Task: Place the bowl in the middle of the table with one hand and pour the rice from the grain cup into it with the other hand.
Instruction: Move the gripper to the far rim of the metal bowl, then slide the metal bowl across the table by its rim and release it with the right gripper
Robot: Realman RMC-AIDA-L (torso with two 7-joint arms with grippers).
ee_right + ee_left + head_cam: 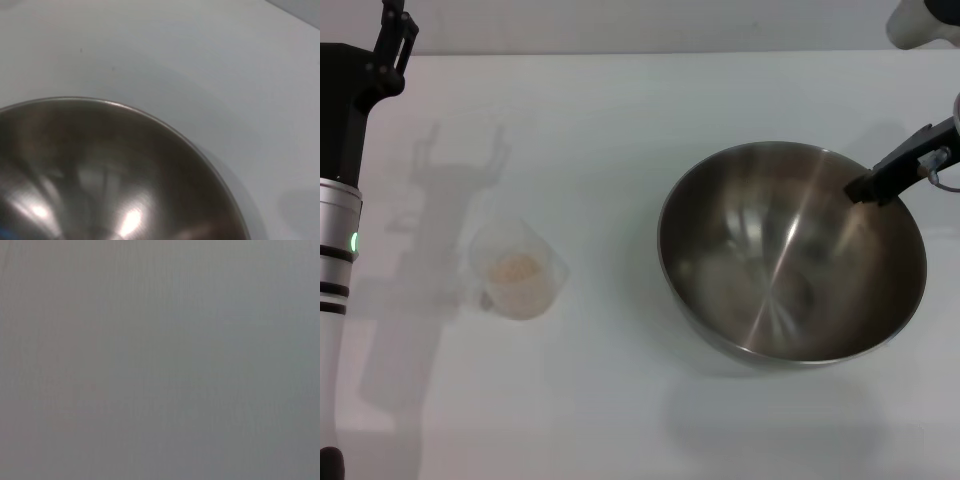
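The steel bowl [790, 255] is right of the table's [620, 400] middle, and its shiny inside also fills the lower left of the right wrist view [100, 175]. My right gripper [872, 186] reaches in from the right, closing on the bowl's far right rim, with one black finger [895, 170] showing over the edge. The clear grain cup [518, 268] stands left of centre on the table with a small heap of rice [515, 268] inside. My left gripper [398, 35] is raised at the far left, behind the cup and apart from it. Its shadow on the table shows two spread fingers.
White tabletop lies between the cup and the bowl and in front of both. My left arm's body [340, 230] runs down the left edge. The left wrist view shows only plain grey.
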